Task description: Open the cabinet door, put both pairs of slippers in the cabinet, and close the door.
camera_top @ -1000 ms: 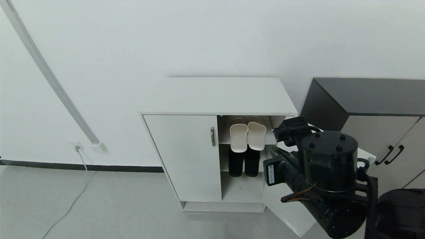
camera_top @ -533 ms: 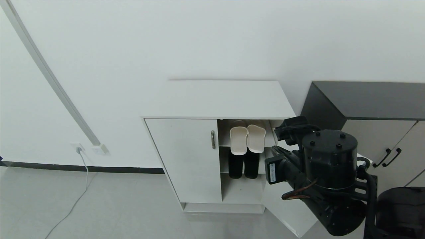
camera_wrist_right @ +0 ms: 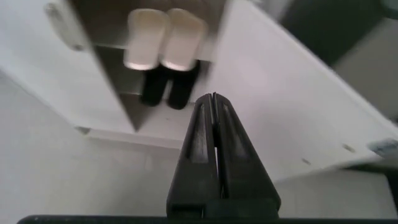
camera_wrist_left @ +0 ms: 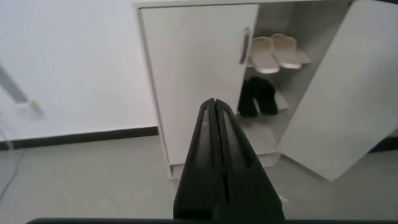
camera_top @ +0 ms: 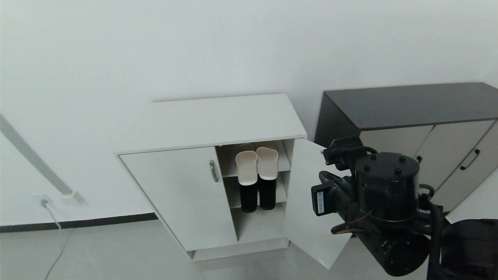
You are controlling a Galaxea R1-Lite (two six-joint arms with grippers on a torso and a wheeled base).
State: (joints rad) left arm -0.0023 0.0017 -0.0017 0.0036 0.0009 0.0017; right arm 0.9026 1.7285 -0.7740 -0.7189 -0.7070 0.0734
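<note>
The white cabinet (camera_top: 218, 116) has its left door (camera_top: 175, 198) closed and its right door (camera_top: 307, 202) swung out. A white pair of slippers (camera_top: 256, 166) lies on the upper shelf, and a black pair (camera_top: 256, 194) sits on the shelf below. My right arm (camera_top: 385, 194) hangs just beside the inner face of the open door. In the right wrist view my right gripper (camera_wrist_right: 213, 98) is shut and empty, pointing at the open door (camera_wrist_right: 292, 93) below the slippers (camera_wrist_right: 165, 37). My left gripper (camera_wrist_left: 214, 102) is shut and empty, some way back from the closed door (camera_wrist_left: 193, 74).
A grey cabinet with a dark top (camera_top: 408, 101) stands close to the right of the open door. A wall socket with a cable (camera_top: 44, 202) sits low on the left wall. Bare floor (camera_top: 97, 252) lies in front of the white cabinet.
The whole head picture has shifted, so the camera has moved; the cabinet now lies further left and tilted. The right door still stands out and both slipper pairs stay on their shelves.
</note>
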